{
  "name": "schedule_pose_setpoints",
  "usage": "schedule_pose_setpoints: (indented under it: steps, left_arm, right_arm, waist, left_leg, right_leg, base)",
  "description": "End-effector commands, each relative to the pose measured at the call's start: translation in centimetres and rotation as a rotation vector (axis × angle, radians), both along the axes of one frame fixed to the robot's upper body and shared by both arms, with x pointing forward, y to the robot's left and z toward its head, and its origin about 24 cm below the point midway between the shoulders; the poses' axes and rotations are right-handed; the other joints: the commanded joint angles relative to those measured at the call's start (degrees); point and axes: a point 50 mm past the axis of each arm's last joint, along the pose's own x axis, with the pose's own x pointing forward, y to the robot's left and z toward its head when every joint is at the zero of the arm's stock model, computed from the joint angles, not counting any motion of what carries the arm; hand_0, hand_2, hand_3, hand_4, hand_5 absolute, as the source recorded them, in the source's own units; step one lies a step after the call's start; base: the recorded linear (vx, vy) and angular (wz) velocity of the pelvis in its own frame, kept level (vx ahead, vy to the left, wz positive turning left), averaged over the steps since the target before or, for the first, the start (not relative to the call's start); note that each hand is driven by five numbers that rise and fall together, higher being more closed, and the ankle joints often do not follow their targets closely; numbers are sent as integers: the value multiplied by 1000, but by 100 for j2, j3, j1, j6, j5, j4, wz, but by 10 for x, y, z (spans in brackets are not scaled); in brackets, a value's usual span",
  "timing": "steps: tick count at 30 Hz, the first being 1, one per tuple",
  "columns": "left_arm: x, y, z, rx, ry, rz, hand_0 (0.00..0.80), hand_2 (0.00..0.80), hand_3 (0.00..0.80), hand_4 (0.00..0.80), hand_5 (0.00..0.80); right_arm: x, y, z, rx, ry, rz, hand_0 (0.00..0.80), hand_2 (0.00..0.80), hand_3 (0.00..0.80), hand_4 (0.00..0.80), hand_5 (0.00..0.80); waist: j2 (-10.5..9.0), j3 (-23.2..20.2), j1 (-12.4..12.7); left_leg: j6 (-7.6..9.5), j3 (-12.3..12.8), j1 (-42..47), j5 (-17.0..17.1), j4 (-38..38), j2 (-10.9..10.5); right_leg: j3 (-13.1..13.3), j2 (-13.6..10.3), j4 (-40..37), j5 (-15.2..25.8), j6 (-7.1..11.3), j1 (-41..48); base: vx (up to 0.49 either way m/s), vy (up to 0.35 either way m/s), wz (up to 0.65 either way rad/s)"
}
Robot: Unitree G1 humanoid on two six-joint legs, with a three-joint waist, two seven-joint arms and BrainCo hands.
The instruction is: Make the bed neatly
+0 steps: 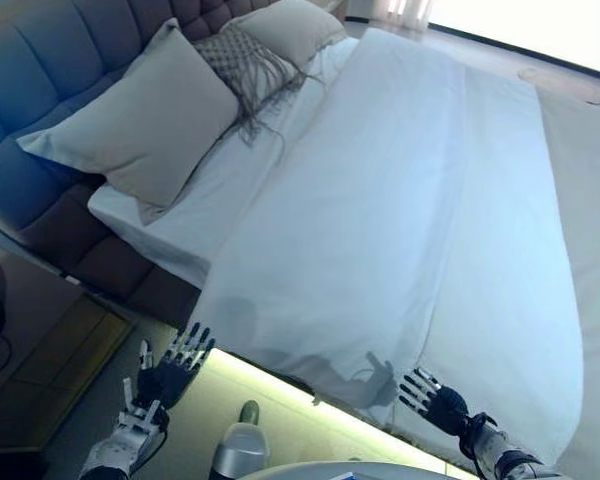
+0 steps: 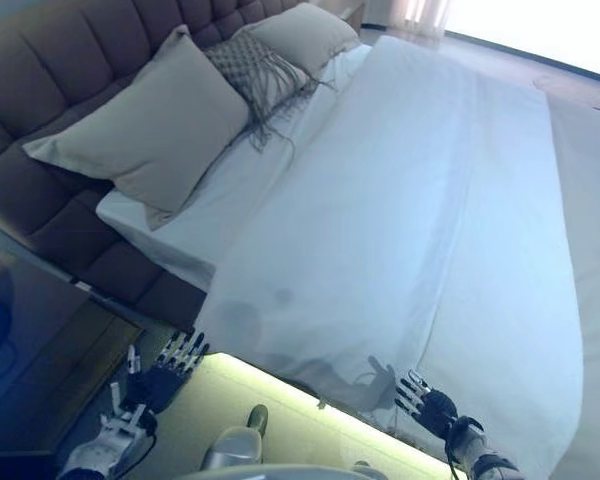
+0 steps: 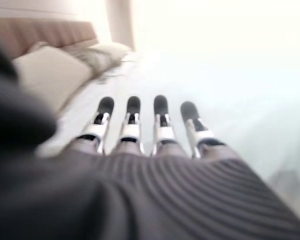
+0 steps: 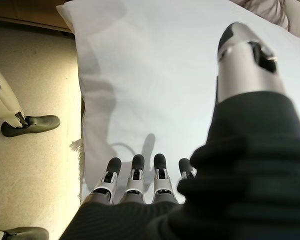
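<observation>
The left hand hangs with fingers straight and spread, holding nothing, off the bed's near side, below the corner of the sheet. Up the bed from it, pillows lean on the headboard, a fringed cushion between them. The sheet covers the mattress smoothly, its edge draping over the side. The right hand, fingers likewise spread and empty, hovers just beside that hanging edge.
</observation>
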Motion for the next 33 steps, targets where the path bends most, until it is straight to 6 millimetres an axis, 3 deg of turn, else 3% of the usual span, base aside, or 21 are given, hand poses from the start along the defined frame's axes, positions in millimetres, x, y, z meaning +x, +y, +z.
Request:
schedule_pose_setpoints:
  steps: [1,6,7,10,15,19,26,33]
  left_arm:
    - [46,-26,19,2,-117,-115,0,0,0,0,0]
    - [78,-30,37,49,-175,-169,0,0,0,0,0]
    - [88,-38,48,34,-220,-231,0,0,0,0,0]
    - [110,-42,55,201,-215,-202,0,0,0,0,0]
    - [153,-32,101,198,-291,-176,0,0,0,0,0]
    - [175,-35,134,126,-380,-144,0,0,0,0,0]
    - [195,-29,166,104,-436,-8,0,0,0,0,0]
    - [205,11,202,125,-457,242,0,0,0,0,0]
  right_arm:
    - [33,8,14,-25,-99,73,0,0,0,0,0]
    - [56,24,22,-22,-170,119,0,0,0,0,0]
    - [64,26,26,-25,-188,119,0,0,0,0,0]
    - [81,33,35,-22,-240,141,0,0,0,0,0]
    - [131,30,75,-56,-333,180,0,0,0,0,0]
    - [153,20,102,-88,-413,191,0,0,0,0,0]
    - [174,16,130,-96,-512,181,0,0,0,0,0]
    - [179,-2,151,-148,-584,169,0,0,0,0,0]
  waist:
    - [60,166,-71]
    - [-118,538,-265]
    - [-146,653,-289]
    - [-316,941,-415]
    - [-417,1431,-688]
    - [-429,1786,-817]
    - [-565,1813,-984]
    - [-554,1813,-1047]
  left_leg:
    - [175,300,33,-986,782,220]
    - [165,352,-373,-962,975,327]
    - [155,333,-506,-929,1049,339]
    - [165,337,-914,-889,1230,396]
    - [131,394,-1709,-887,1845,412]
    - [153,378,-2206,-931,2145,362]
    - [182,370,-3267,-965,2510,314]
    - [137,213,-4209,-1007,3025,328]
  right_leg:
    - [452,-175,308,428,141,-733]
    - [672,-63,362,504,123,-1115]
    - [695,-43,363,554,115,-1211]
    - [823,86,399,645,89,-1549]
    - [1091,162,701,751,35,-2249]
    - [1275,201,1040,793,60,-2883]
    - [1399,276,1441,825,58,-4037]
    - [1301,257,1880,752,-11,-4896]
  base:
    - [-74,-98,-8]
    - [-136,-81,-17]
    - [-148,-80,-12]
    - [-153,-80,-12]
    - [-158,59,-21]
    - [-120,135,-21]
    - [-55,106,-9]
    - [-54,85,2]
